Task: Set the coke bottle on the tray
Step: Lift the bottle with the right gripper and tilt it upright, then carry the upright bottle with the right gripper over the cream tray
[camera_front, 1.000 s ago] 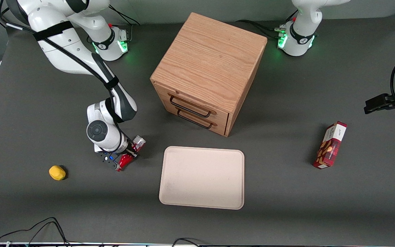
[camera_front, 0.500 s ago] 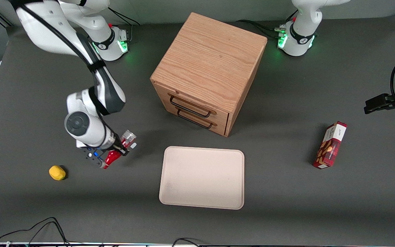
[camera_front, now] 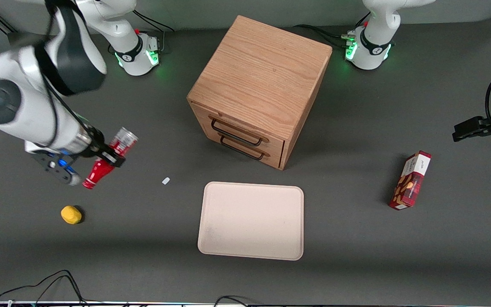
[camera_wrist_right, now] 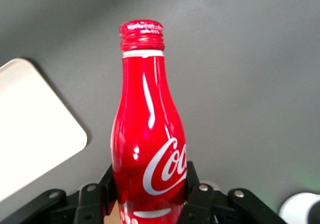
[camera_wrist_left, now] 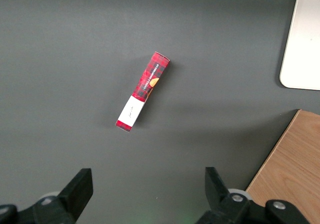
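Note:
My right gripper [camera_front: 108,157] is shut on the coke bottle [camera_front: 108,158], a slim red bottle with white script, and holds it tilted high above the table toward the working arm's end. The bottle's silver base points toward the cabinet and its red cap points toward the front camera. In the right wrist view the bottle [camera_wrist_right: 150,134] sits between my black fingers [camera_wrist_right: 192,181], cap away from the wrist. The beige tray [camera_front: 251,220] lies flat on the table in front of the cabinet, apart from the bottle; its corner shows in the right wrist view [camera_wrist_right: 35,124].
A wooden two-drawer cabinet [camera_front: 260,89] stands at the table's middle. A yellow lemon-like object [camera_front: 70,214] lies below the gripper, nearer the front camera. A small white scrap [camera_front: 166,181] lies near the tray. A red snack box [camera_front: 411,180] stands toward the parked arm's end.
My gripper has lifted the coke bottle off the table and carried it up and away from the tray. A small white scrap now shows where the bottle lay.

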`<state>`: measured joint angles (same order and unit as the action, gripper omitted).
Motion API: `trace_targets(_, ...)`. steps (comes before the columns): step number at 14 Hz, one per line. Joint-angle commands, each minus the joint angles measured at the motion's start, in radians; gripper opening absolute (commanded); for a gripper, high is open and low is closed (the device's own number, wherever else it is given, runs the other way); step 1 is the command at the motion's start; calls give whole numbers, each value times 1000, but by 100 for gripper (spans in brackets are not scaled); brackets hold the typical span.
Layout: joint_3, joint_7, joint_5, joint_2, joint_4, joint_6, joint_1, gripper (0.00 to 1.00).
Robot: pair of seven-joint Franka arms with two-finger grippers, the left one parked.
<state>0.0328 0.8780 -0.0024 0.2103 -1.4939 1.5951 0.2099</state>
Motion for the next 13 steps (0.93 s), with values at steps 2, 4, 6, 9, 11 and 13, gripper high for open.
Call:
trace_targets(2,-7,-53,13,64,182,-99,-4,0)
trace_targets(4,-5,-50,12,180,304,-110,11,0)
trace_targets(6,2,-40,15,367,508,-113,40,0)
trace_targets(9,-13,-43,13,565,630,-33,118,0)
trace_targets(11,-2,-107,12,634,629,110,128,0)
trace_targets(13,-13,-146,10,713,629,233,186,0)
